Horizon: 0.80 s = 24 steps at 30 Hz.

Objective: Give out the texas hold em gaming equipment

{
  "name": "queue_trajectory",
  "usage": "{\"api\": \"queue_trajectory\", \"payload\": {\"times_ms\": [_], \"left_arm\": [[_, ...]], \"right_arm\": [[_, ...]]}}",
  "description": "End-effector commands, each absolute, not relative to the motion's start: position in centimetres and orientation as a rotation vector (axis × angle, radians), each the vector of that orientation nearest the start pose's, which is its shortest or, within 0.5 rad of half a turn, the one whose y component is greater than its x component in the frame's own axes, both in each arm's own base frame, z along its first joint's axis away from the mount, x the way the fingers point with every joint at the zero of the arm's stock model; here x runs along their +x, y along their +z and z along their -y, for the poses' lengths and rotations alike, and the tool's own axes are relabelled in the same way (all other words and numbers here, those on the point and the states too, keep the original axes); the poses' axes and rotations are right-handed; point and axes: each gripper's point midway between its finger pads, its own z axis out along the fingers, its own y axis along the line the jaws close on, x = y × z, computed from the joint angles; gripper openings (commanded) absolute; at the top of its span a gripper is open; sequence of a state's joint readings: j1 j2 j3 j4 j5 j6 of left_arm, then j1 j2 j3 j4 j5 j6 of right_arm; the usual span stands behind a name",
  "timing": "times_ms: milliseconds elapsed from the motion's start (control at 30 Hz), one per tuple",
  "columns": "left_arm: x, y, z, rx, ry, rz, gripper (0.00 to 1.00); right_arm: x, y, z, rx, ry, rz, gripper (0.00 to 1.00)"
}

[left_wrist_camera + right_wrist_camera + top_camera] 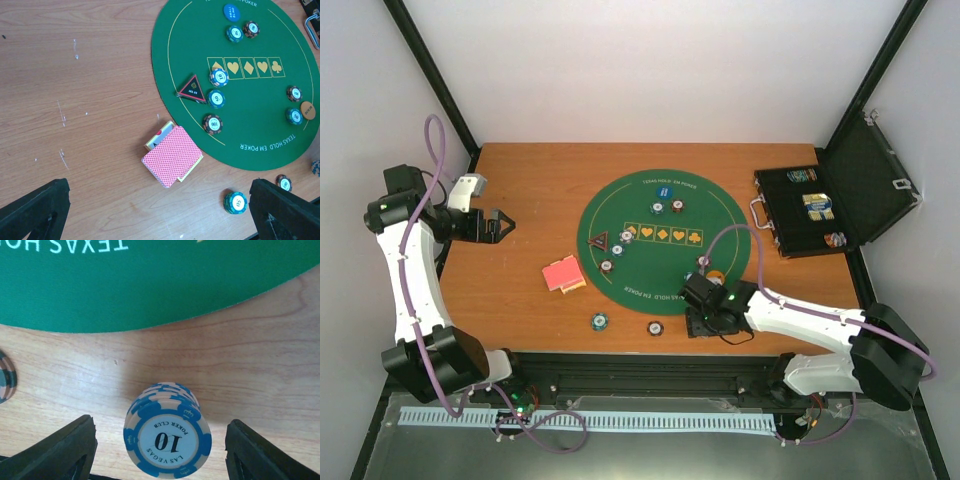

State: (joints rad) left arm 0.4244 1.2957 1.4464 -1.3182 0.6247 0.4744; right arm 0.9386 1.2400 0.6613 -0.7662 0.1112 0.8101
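Chip stack (167, 436) stands between right end effector's (160, 452) spread jaws.

Satin wood, matt cloth, smooth printed plastic

The brown wood-grain table (75, 150) looks smooth with a faint sheen, and it carries a few pale scuffs ahead of the left end effector (160, 215), whose black fingers (35, 212) look like matt, slightly grainy plastic. Further ahead, the round green mat (260, 127) is matt, felt-like cloth with printed lettering. The pink-red-backed playing cards (172, 156) look like smooth card. Between the fingers of the right end effector (159, 460), the blue-and-white striped poker chip stack (167, 440) looks like smooth plastic with a satiny printed centre label.
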Motion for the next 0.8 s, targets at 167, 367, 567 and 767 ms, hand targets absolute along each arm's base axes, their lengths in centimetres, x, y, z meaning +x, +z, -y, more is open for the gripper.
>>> {"api": "queue_trajectory", "payload": {"times_ms": [167, 367, 567, 767], "left_arm": [[28.13, 28.04, -1.51, 0.228, -0.492, -2.436, 1.0], [28.19, 28.16, -1.61, 0.232, -0.482, -2.434, 1.0], [28.14, 28.06, -1.63, 0.234, -0.479, -2.436, 1.0], [28.15, 28.07, -1.62, 0.234, -0.48, -2.435, 1.0]], "right_arm": [[14.61, 3.09, -17.04, -0.157, 0.133, -2.913, 0.69], [14.72, 2.78, -17.19, -0.167, 0.123, -2.917, 0.63], [14.74, 2.63, -17.2, -0.169, 0.119, -2.918, 0.54], [14.76, 2.75, -17.14, -0.166, 0.118, -2.915, 0.47]]}}
